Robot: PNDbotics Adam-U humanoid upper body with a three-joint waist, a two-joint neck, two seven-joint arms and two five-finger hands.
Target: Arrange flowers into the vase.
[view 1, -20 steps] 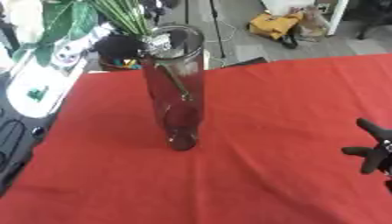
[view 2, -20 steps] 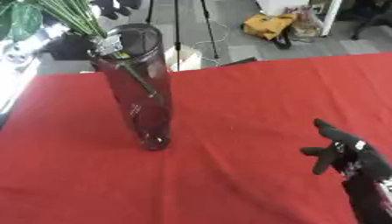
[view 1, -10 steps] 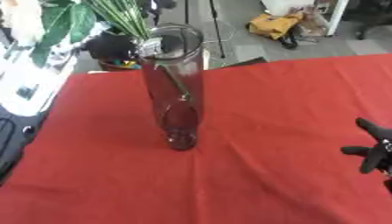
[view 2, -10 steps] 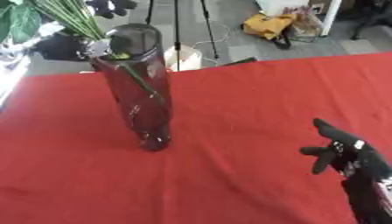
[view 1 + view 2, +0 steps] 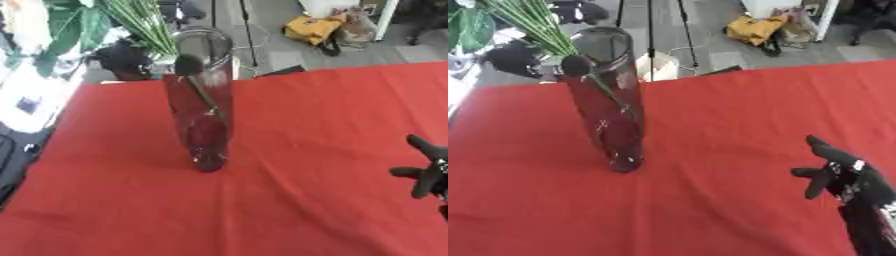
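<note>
We log one tall clear vase (image 5: pixel 608 100), upright on the red surface (image 5: pixel 710 125), left of centre, green stems (image 5: pixel 531 22) leaning far-left. Our right hand (image 5: pixel 843 175), near right: fingers spread, empty.

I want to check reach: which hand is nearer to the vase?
Left. The right hand rests open, apart from the vase, at its lower right. The left hand is by the vase's rim, among the stems.
</note>
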